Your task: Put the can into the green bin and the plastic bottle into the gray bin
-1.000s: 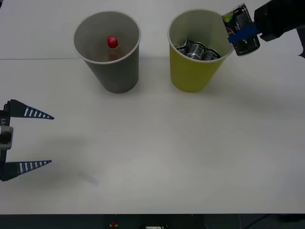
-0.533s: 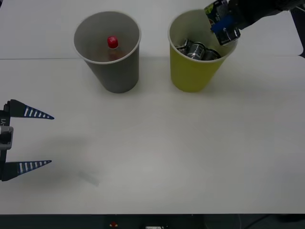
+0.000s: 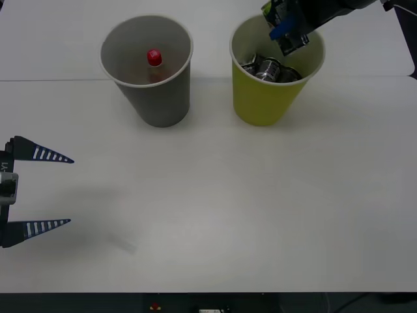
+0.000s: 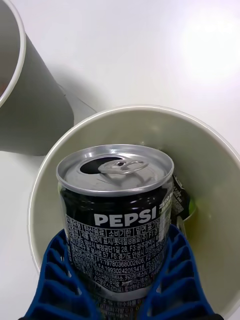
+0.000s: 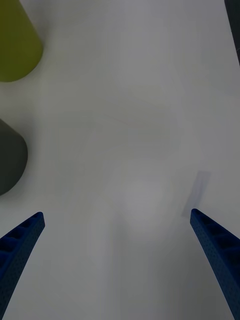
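Moving in from three o'clock, the right gripper [image 3: 285, 29] now hangs over the mouth of the green bin [image 3: 264, 98], its blue fingers [image 4: 60, 285] clamped on the can [image 4: 117, 215]. More cans [image 3: 268, 68] lie inside that bin. At nine o'clock from it stands the gray bin [image 3: 156, 98], holding the plastic bottle [image 3: 154, 60]. Down at eight o'clock on the table [image 3: 228, 208], the left gripper [image 3: 39, 189] waits with fingers spread wide.

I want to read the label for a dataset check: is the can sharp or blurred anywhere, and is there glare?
Right wrist view: the can is sharp, its label legible, held by the right end effector above the green bin; bright glare washes the table. Front view: the can is small and smeared.
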